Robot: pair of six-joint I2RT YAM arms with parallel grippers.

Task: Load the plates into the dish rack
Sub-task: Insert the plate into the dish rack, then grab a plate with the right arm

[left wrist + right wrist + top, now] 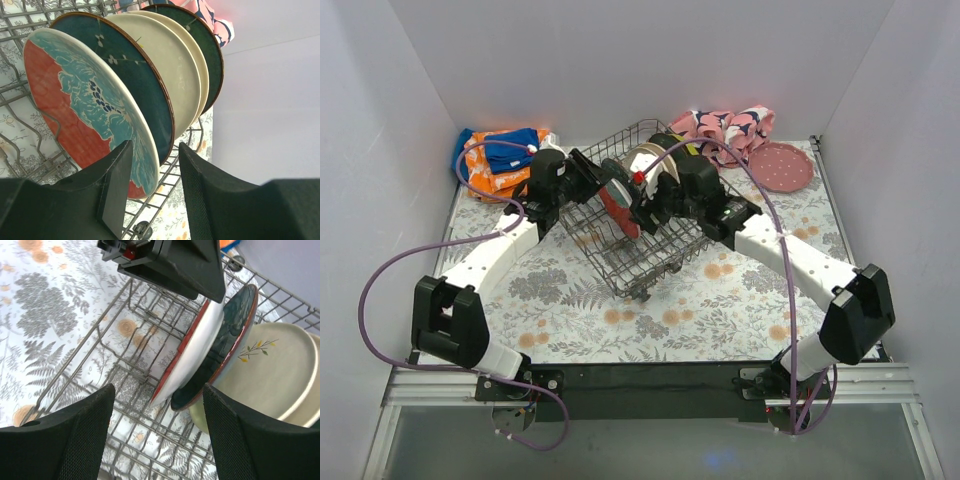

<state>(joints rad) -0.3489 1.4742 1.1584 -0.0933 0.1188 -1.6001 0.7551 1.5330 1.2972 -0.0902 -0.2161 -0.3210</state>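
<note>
Dark fingers (115, 200) of the left gripper (155, 147) stand parted, straddling the rim of a red-and-teal plate (75, 100) with room to spare, not pinching it. That plate stands on edge, tilted, in the dish rack (642, 258). It is first in a row leading away from the gripper: a dark teal plate (140, 85), cream plates (175, 65), then a dark green plate (212, 55). The right gripper (157, 395) is spread wide and empty over the rack's wires, with the row just beyond its tips. A pink dotted plate (782, 166) lies flat on the tabletop (620, 320), well apart from the rack.
</note>
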